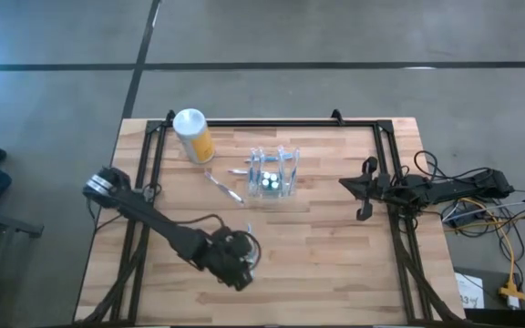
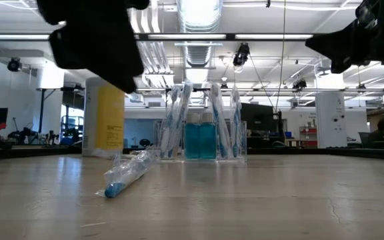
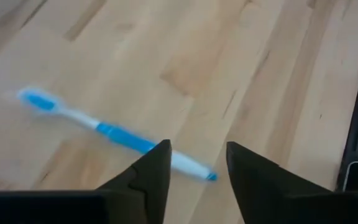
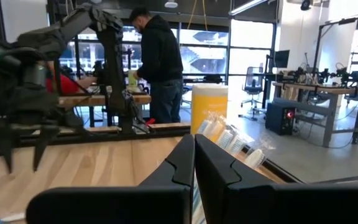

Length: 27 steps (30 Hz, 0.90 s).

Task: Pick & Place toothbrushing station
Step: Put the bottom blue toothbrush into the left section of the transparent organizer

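The clear plastic toothbrushing station (image 1: pixel 272 173) stands on its base at the table's middle, with wrapped toothbrushes upright in it; it also shows in the low view (image 2: pixel 202 133). My left gripper (image 3: pixel 197 168) is open and empty, pointing down over the table's near middle (image 1: pixel 240 262), just above a blue-and-white toothbrush (image 3: pixel 114 134) that lies flat on the wood. My right gripper (image 4: pixel 194 165) is shut and empty, held level above the table's right side (image 1: pixel 363 189), pointing toward the station.
A yellow canister with a white lid (image 1: pixel 192 135) stands at the far left of the station. A wrapped toothbrush (image 1: pixel 224 189) lies between the canister and the station, and shows in the low view (image 2: pixel 129 175). A person (image 4: pixel 160 62) stands beyond the table.
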{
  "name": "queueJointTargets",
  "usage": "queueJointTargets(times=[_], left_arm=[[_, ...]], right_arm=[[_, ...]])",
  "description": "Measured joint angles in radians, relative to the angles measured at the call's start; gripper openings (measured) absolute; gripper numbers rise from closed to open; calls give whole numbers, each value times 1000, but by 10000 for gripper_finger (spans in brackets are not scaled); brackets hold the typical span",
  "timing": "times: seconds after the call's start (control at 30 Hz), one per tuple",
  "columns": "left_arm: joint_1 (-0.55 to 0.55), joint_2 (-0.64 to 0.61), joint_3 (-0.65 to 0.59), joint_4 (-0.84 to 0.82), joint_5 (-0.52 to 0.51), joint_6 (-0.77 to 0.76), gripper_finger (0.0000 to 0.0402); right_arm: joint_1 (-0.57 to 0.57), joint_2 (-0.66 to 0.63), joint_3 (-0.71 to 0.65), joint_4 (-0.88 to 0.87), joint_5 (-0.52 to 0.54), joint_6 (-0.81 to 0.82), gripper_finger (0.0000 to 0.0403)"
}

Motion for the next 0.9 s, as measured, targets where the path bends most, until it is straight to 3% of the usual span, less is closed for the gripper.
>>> queueJointTargets(times=[0.17, 0.4, 0.63, 0.9], left_arm=[[14, 105, 118, 4, -11, 158, 165], [43, 251, 172, -3, -3, 294, 123], [54, 284, 171, -149, 75, 219, 86], [33, 234, 171, -397, 69, 88, 80]], right_arm=[[0, 0, 0, 2, 0, -6, 8], [0, 0, 0, 4, 0, -14, 8], [0, 1, 0, 3, 1, -13, 8], [0, 1, 0, -2, 1, -1, 8]])
